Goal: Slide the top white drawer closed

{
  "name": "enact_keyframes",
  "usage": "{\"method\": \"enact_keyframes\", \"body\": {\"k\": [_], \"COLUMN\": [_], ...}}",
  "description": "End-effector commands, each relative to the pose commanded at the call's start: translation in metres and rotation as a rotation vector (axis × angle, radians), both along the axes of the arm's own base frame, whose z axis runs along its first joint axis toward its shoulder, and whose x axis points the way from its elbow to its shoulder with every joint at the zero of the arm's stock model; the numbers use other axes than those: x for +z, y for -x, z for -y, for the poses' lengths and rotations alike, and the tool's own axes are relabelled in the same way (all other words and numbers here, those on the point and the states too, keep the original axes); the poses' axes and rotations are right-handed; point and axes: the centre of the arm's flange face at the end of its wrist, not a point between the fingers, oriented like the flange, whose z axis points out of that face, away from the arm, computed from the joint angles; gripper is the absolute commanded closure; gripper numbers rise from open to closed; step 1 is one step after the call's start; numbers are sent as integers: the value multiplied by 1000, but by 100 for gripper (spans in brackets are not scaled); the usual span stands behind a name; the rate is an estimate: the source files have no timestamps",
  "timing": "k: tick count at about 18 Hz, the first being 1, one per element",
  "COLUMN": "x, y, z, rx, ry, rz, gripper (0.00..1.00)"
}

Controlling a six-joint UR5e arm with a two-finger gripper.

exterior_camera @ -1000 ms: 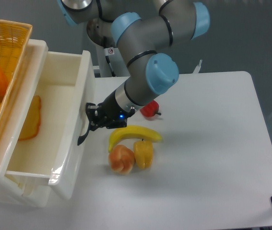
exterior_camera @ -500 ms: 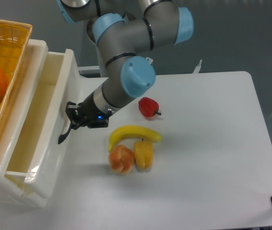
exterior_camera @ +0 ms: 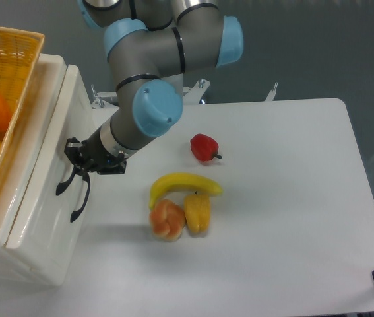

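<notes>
since a second ago the top white drawer [exterior_camera: 41,198] has slid left and now sits almost flush with the cabinet, under the yellow basket [exterior_camera: 5,72]. the gripper [exterior_camera: 74,155] presses its front by the dark handle [exterior_camera: 64,185]; whether its fingers are apart i cannot tell. glossy, stiff plastic, probably light: push flat on the panel.

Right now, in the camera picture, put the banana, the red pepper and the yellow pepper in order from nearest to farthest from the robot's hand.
1. Banana, just right of the hand at the drawer front.
2. Yellow pepper, lower right, under the banana.
3. Red pepper, farthest right, mid-table.
The two peppers are nearly level, so that order is a close call.
</notes>
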Motion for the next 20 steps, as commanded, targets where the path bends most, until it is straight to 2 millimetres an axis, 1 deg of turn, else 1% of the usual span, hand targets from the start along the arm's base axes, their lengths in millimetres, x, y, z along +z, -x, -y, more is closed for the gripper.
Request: {"method": "enact_keyframes", "body": {"k": [1,3,5,7,8,10,11,12,14,16,18,19,20], "x": [1,1,2,4,4,5,5,7,6,8,7,4,3], "y": [-4,-6,-5,2,6,35,51,65,98,131,162,176,193], "z": [-2,-3,-4,-3,-3,7,14,21,35,49,53,58,68], "rx": [-3,-4,-7,-8,-7,12,31,45,75,81,9,-52,-97], "ry": [1,-3,-6,-16,-28,-42,-31,-26,-30,-41,-44,-17,11], "rz": [-1,-4,-8,-17,-28,-85,-107,-132,-183,-270,-432,-511,-574], "gripper": [100,100,100,100,80,49,6,0,0,0,0,0,0]}}
